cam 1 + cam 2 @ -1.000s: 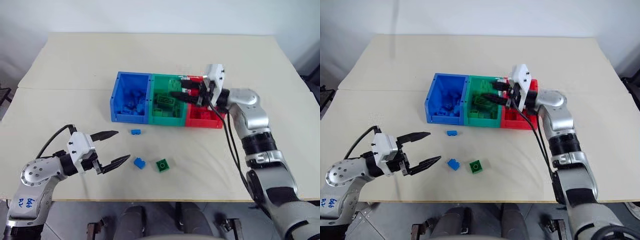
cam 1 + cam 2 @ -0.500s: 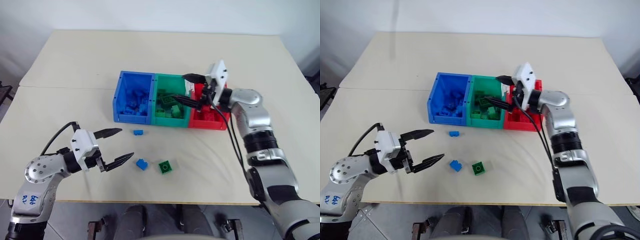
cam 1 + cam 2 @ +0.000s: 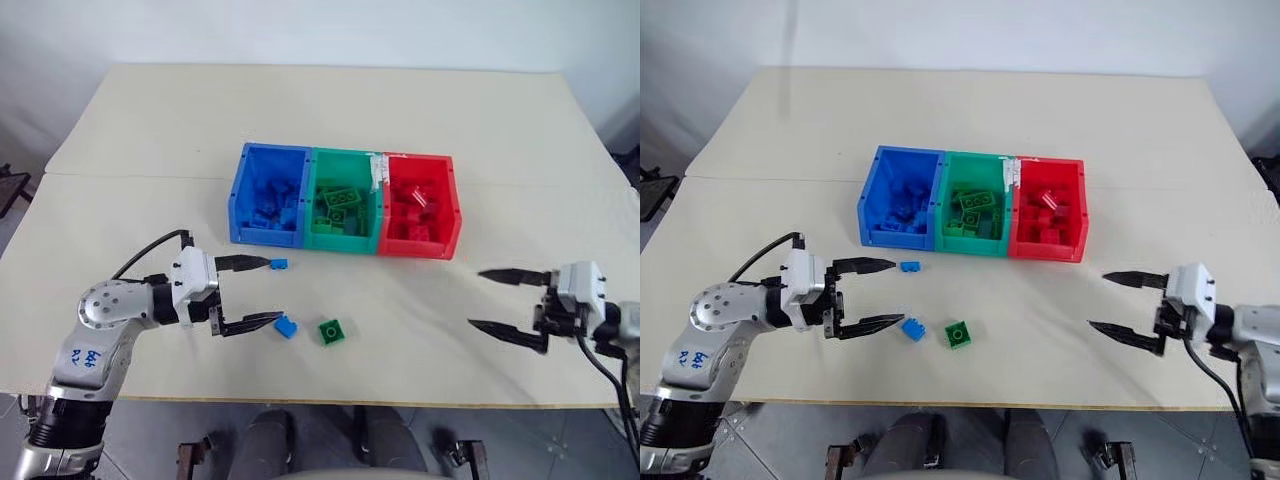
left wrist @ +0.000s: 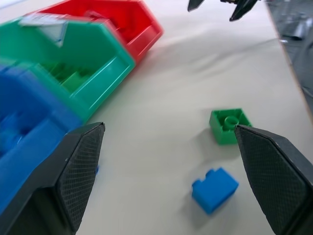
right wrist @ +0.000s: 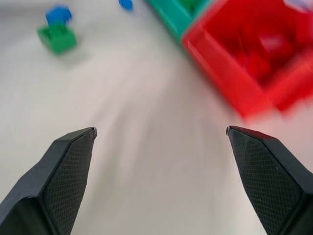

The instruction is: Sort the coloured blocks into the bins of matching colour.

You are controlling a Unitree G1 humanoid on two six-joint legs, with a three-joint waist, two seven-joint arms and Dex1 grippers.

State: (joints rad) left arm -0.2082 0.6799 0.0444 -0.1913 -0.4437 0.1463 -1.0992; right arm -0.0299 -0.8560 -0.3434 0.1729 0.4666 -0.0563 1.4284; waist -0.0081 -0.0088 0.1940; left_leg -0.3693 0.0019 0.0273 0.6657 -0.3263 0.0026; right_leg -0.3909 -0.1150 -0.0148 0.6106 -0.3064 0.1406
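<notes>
Three joined bins stand mid-table: blue (image 3: 262, 237), green (image 3: 340, 243) and red (image 3: 415, 248), each holding several bricks of its own colour. In front of them lie a small blue brick (image 3: 279, 264), a larger blue brick (image 3: 286, 326) and a green brick (image 3: 332, 331). My left gripper (image 3: 272, 290) is open and empty. Its upper fingertip is close beside the small blue brick and its lower one just left of the larger blue brick (image 4: 214, 189). My right gripper (image 3: 476, 298) hangs open and empty over the near right of the table, well apart from the bins.
The cream table (image 3: 320, 110) has bare surface behind the bins and between the two grippers. Its front edge (image 3: 400, 400) runs well below the loose bricks. A seam (image 3: 120, 176) crosses the left part of the tabletop.
My right gripper opened above the green and red bins, then swung back and down to the near right of the table. My left gripper edged right toward the loose bricks.
</notes>
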